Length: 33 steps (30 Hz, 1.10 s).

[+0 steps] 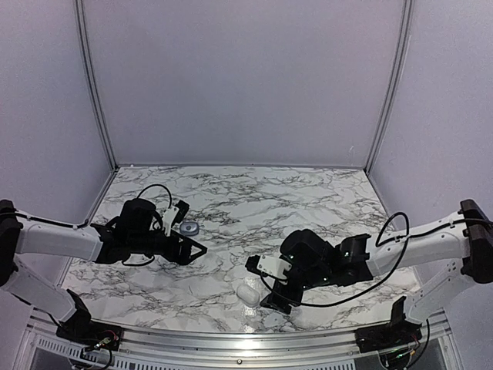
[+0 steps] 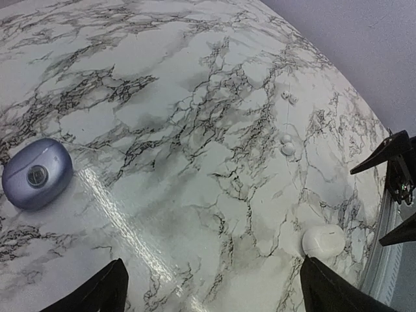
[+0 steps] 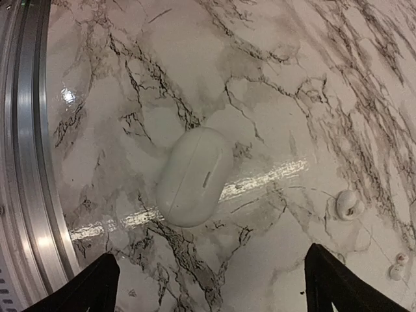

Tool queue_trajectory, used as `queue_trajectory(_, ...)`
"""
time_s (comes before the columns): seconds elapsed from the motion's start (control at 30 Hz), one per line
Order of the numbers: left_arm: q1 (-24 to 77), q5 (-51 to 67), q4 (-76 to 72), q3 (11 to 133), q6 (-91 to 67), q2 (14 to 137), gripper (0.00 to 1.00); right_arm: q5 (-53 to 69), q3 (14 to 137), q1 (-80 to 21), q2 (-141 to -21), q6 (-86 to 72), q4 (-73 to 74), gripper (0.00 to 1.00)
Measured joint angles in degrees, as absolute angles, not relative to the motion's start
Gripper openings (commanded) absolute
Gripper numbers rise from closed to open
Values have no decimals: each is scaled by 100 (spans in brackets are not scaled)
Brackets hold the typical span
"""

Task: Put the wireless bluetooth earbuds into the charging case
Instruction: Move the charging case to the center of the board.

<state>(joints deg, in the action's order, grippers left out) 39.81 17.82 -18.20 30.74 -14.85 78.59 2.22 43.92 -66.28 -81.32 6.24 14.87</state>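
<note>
A closed white pebble-shaped charging case lies on the marble table near the front rail, also seen as the white case. My right gripper hovers just to its right, open, with nothing between its fingers. A small pale earbud lies behind the case, and two tinier pale pieces lie further off. A pair of pale buds shows mid-table. My left gripper is open and empty, beside a closed lavender case.
The metal front rail runs close in front of the white case. The right arm's black fingers stand at the right edge of the left wrist view. Grey enclosure walls bound the marble table.
</note>
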Motion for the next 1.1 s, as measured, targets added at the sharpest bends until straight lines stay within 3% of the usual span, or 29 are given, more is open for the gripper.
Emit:
queue_trajectory(0.53, 3981, 1299, -2075, 3194, -1538, 7679, 95, -749, 4753, -6967, -9507, -327, 1057, 81)
queue_trajectory(0.83, 4014, 1406, -2445, 2978, -1402, 7588, 85, -1125, 4781, -6082, -9502, -191, 982, 80)
queue_trajectory(1.1, 4464, 1601, -2687, 2742, -856, 7607, 84, -915, 4672, -5756, -9295, 1, 773, 80)
